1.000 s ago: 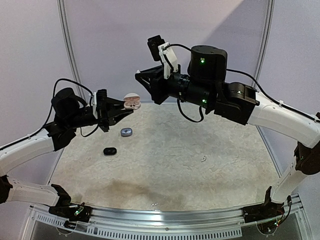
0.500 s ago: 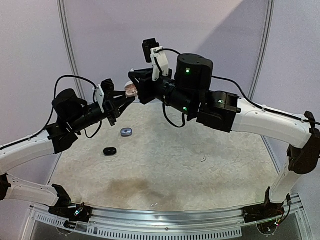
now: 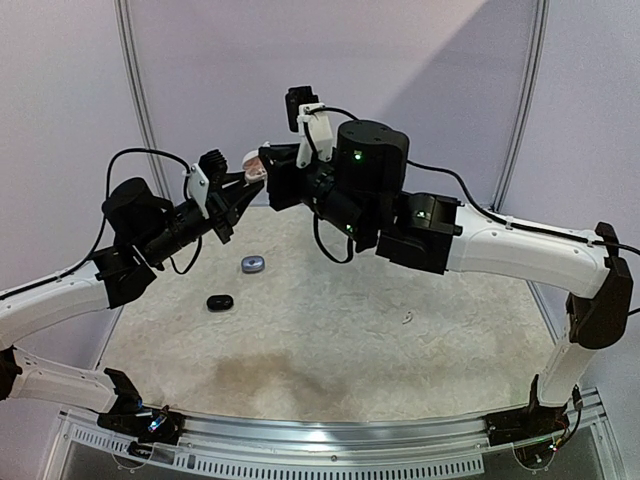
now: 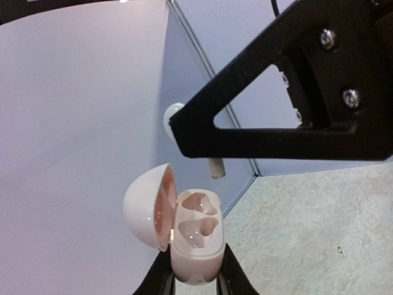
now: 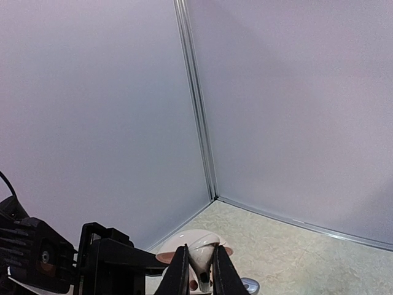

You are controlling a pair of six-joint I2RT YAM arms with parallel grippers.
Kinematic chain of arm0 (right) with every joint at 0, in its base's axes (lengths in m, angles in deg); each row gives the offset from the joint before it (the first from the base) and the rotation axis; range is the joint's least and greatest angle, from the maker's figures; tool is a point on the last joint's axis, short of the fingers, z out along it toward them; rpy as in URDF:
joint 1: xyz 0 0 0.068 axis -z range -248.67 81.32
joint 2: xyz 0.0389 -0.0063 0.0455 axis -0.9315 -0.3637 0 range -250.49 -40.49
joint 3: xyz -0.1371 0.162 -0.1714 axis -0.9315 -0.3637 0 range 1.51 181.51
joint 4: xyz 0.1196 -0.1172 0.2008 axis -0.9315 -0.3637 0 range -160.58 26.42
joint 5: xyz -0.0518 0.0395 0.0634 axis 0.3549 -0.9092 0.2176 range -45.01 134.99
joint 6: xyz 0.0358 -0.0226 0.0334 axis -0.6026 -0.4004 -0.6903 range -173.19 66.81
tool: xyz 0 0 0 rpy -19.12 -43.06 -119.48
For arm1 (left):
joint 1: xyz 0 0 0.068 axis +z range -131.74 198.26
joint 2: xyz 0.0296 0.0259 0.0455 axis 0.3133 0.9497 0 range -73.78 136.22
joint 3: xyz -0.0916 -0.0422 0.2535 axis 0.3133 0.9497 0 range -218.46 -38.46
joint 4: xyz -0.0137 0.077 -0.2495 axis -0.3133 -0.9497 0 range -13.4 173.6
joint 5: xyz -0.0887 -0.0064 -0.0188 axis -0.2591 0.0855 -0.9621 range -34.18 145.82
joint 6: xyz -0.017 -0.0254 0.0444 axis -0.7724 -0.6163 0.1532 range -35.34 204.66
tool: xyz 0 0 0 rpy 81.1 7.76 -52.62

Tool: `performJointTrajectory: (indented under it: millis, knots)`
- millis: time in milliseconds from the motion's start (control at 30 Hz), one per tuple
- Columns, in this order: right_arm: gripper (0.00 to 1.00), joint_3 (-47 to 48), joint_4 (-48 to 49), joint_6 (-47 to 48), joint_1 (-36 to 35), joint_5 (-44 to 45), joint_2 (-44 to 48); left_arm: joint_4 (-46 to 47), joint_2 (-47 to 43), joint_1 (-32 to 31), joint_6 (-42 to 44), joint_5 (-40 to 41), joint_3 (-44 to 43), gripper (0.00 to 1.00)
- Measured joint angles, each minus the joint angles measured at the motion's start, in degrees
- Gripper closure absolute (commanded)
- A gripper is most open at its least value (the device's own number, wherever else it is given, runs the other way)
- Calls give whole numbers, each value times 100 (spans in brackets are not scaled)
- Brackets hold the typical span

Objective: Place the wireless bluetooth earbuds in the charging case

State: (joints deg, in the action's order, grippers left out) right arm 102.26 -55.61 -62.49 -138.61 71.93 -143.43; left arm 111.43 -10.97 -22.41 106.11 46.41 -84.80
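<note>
My left gripper is shut on an open pale pink charging case and holds it high above the table; its lid stands open to the left and both sockets are empty. The case also shows in the top view. My right gripper is shut on a white earbud, its stem hanging just above the case's far socket without touching it. In the right wrist view the case lid lies right behind the earbud. My left gripper grips the case's lower body.
A grey-blue closed case and a black closed case lie on the table at the left. A tiny white piece lies at the right of the middle. The back walls stand close behind both grippers.
My right arm has swung left, bringing the earbud over the case. My left gripper has lifted and tilted the case up to meet it.
</note>
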Motion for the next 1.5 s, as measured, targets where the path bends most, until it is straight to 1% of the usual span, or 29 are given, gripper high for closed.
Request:
performJointTrajectory:
  millis: [533,933,1500]
  knots:
    - [98,13,118,-15,-9,103,-227,-4,2,-7,-2,109,2,100]
    - [99,87,155,-205,0,133,-352,68,9,-7,-9,240,2,100]
    - [99,133,562,15,24,33,-350,46,9,-9,-566,240,2,100]
